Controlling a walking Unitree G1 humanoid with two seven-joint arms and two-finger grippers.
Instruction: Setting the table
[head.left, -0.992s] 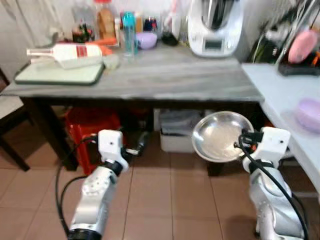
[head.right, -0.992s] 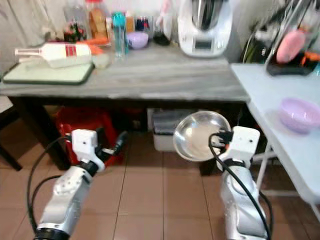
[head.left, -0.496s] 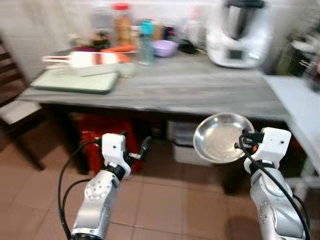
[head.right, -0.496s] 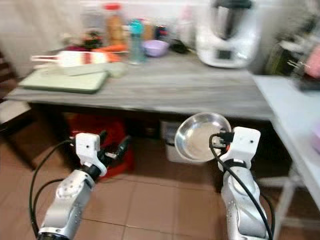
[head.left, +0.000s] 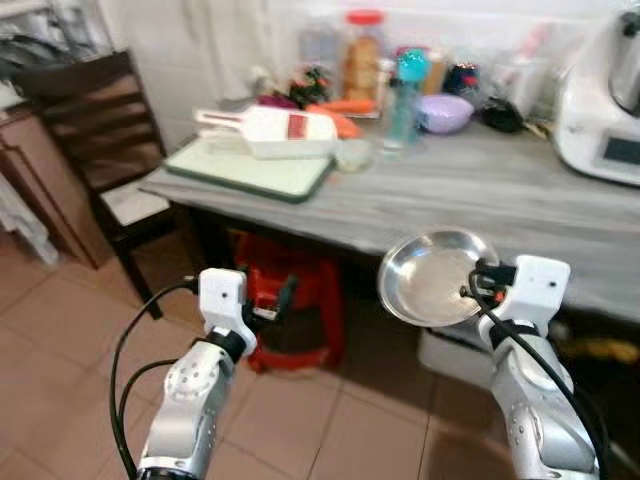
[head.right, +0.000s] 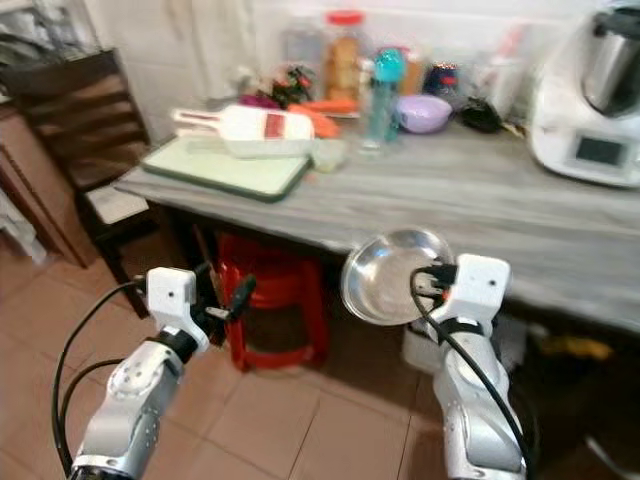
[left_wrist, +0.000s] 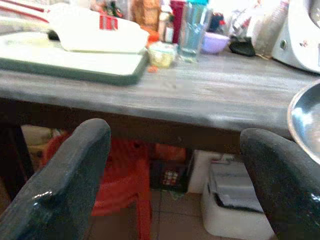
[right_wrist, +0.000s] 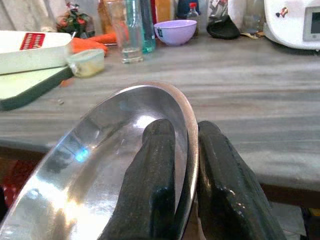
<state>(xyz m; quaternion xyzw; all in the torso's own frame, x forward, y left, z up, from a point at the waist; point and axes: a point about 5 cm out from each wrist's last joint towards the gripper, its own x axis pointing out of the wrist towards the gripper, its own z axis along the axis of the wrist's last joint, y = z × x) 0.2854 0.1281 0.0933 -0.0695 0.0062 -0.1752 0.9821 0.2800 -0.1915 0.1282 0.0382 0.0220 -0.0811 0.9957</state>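
A shiny steel plate (head.left: 432, 278) is held tilted in front of the grey table (head.left: 520, 200), higher than its top, with my right gripper (head.left: 477, 284) shut on the plate's rim. In the right wrist view the two black fingers (right_wrist: 160, 170) pinch the rim of the steel plate (right_wrist: 90, 170). My left gripper (head.left: 278, 300) is open and holds nothing, low in front of the table's left part. Its two black fingers (left_wrist: 65, 185) stand wide apart in the left wrist view.
On the grey table lie a green cutting board (head.left: 255, 168) with a white slicer (head.left: 275, 128), a small cup (head.left: 353, 153), a blue bottle (head.left: 403, 83), a purple bowl (head.left: 445, 112) and a white kitchen machine (head.left: 605, 100). A red stool (head.left: 290, 315) stands underneath, a dark chair (head.left: 100, 140) at left.
The camera has swung left, so the table now sits further right and a dark chair has come into view. Both grippers have moved with the camera; the right one still holds the plate.
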